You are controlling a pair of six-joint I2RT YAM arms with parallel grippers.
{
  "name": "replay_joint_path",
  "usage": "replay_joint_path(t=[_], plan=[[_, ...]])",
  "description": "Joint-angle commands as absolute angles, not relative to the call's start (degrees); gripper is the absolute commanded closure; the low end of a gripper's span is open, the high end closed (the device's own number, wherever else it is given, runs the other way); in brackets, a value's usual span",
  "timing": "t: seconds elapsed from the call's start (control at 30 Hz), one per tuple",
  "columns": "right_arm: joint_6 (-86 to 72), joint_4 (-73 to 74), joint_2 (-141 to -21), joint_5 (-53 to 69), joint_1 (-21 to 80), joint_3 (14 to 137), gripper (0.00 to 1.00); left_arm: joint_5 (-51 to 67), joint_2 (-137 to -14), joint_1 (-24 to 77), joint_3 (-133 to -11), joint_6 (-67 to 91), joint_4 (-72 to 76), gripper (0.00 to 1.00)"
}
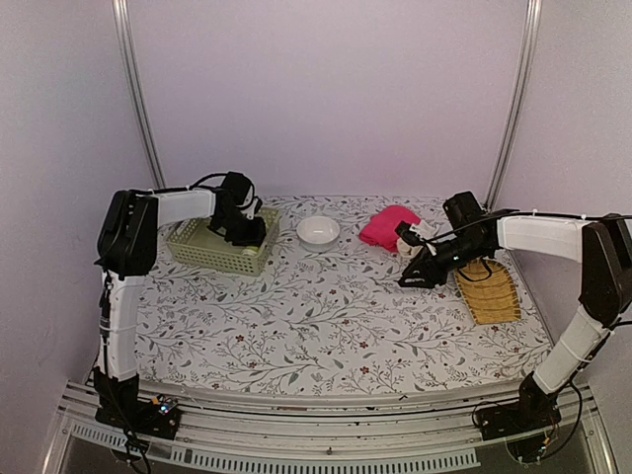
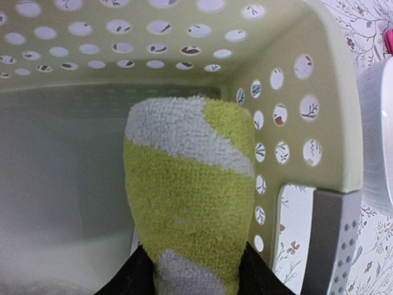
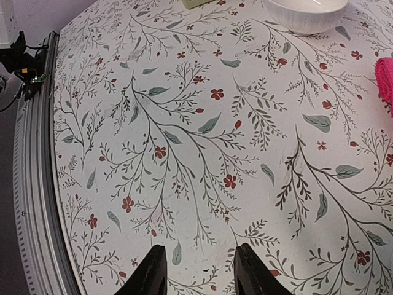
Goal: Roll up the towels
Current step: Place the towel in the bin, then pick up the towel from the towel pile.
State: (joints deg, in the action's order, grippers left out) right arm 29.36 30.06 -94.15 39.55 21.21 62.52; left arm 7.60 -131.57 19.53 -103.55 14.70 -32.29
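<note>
Towel (image 2: 187,196) clamped in left gripper (image 2: 191,279) inside basket (image 2: 325,123), right gripper (image 3: 196,270) apart above table (image 3: 184,123)

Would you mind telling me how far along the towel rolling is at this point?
Done, apparently: the green towel looks rolled. In hand: the left hand grips it inside the basket, not yet released. Left: the pink towel lies bunched, seemingly unrolled, and the right hand is open and empty above the table.

floral table (image 1: 326,316) | green basket (image 1: 212,255) | white bowl (image 1: 318,231) | pink towel (image 1: 387,225) | yellow tray (image 1: 491,296)
</note>
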Motion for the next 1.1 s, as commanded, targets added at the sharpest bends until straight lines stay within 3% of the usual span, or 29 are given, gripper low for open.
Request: replay_joint_path(t=[0.0,0.63,1.0,1.07], plan=[[29.8,30.8,-94.7,40.6,21.1,62.8,0.60,9.7,-126.9,18.9,-102.2,14.1,-32.3,0.53],[28.5,31.0,-94.3,36.9,20.8,64.3,0.60,7.7,-116.1,19.2,-97.4,13.4,-30.6,0.51],[24.5,33.3,-102.6,19.3,10.8,79.0,0.60,3.1,-93.8,35.1,-79.9,4.1,-19.0,0.51],[23.9,33.9,-104.6,17.5,10.0,81.7,0.59,1.2,-90.5,38.9,-75.6,2.3,-15.5,0.47]])
